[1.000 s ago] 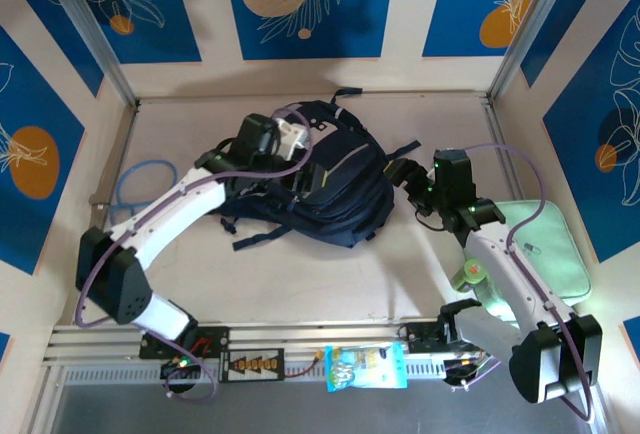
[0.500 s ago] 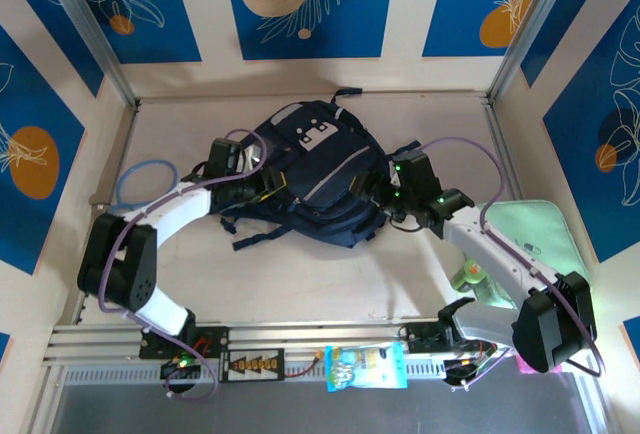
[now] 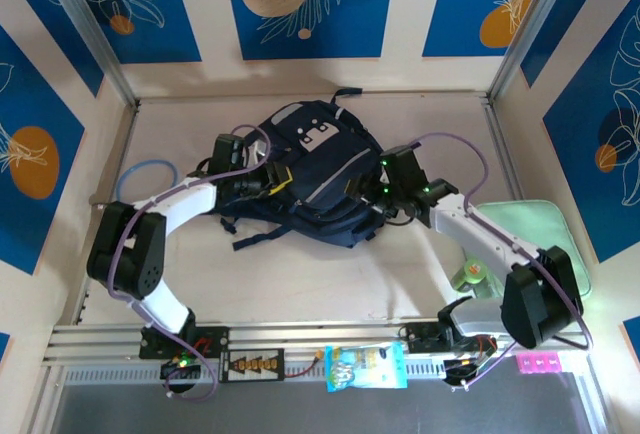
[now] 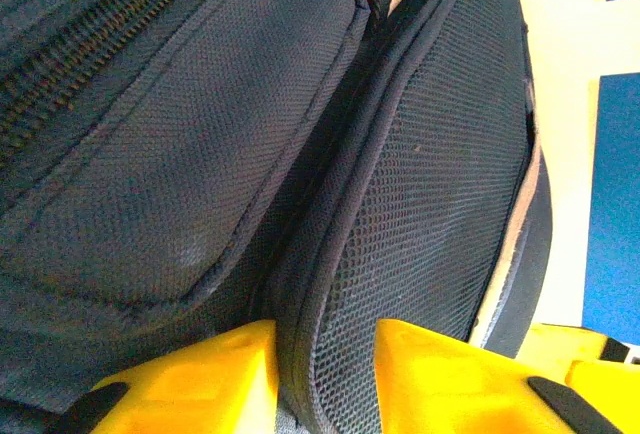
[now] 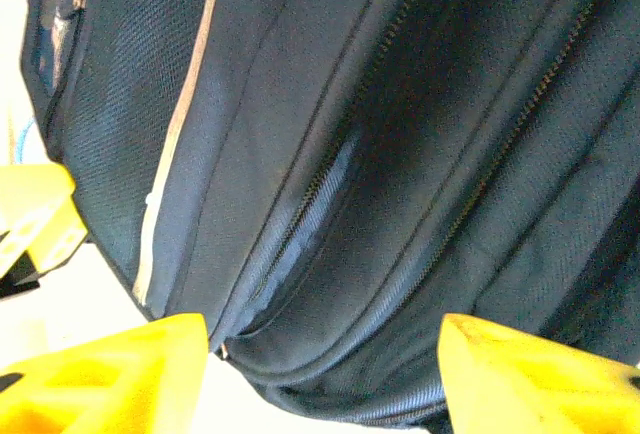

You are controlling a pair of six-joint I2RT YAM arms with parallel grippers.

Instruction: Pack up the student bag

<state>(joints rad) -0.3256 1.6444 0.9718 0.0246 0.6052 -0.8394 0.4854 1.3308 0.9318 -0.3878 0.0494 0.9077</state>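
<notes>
student bag (image 3: pixel 318 169): we are looking at a large dark navy fabric backpack lying flat in the middle of the pale table (image 3: pixel 300 279). Its grey-white patch (image 3: pixel 318 135) is facing up near the far end, a grey trim stripe (image 3: pixel 337 168) is running across the front, and black straps (image 3: pixel 250 239) are trailing out at the near left.
left gripper (image 3: pixel 264 178): we are seeing it pressing into the bag's left flank. In the left wrist view its yellow fingers (image 4: pixel 200 379) are standing close together, and a piped ridge of mesh fabric is filling the gap between them, so it is clamping on the student bag.
right gripper (image 3: pixel 370 192): we are seeing it sitting against the bag's right flank. In the right wrist view its yellow fingers (image 5: pixel 110 379) are standing wide apart, with the zippered edge of the bag lying between them. A sliver of pale table is showing beside one finger, so we are reading the jaws as apart and gripping nothing.
flat mint-green zip case (image 3: pixel 540 239): lying at the right edge of the table, well apart from the bag and partly under the right arm.
thin blue cable loop (image 3: pixel 140 182): lying at the left side, near the wall.
small green object (image 3: pixel 470 276): sitting just beside the case. We are not able to tell what it is.
blue snack packet (image 3: pixel 365 366): resting on the near rail between the arm bases.
</notes>
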